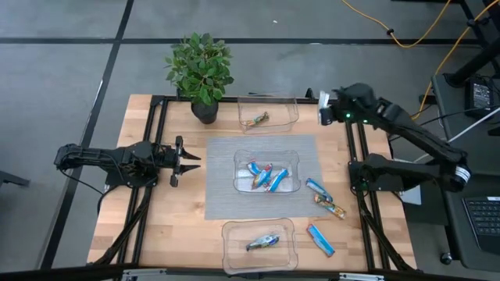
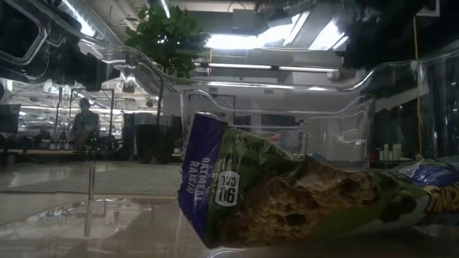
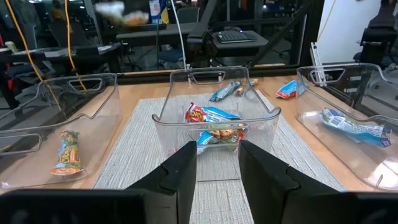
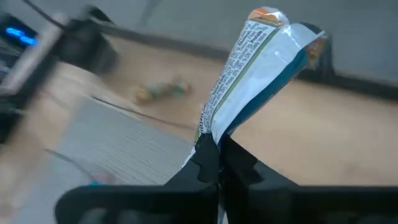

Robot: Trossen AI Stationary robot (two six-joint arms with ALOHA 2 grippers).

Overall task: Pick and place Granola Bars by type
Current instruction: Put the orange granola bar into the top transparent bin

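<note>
wooden table (image 1: 156, 226), grey mat (image 1: 223, 176), bins (image 1: 268, 111), plant (image 1: 201, 70)

Place: a robot lab in a big open workroom.
Worktop (image 1: 180, 226): light wood on a black metal frame, in the middle of the frame.
Floor: grey, with yellow cables (image 1: 406, 31) at the upper right.
Desks: a keyboard (image 3: 239, 36) at the top middle.
Ceiling: long bright lights (image 2: 251, 66).
Person (image 2: 84, 122): far off at the left.
</note>
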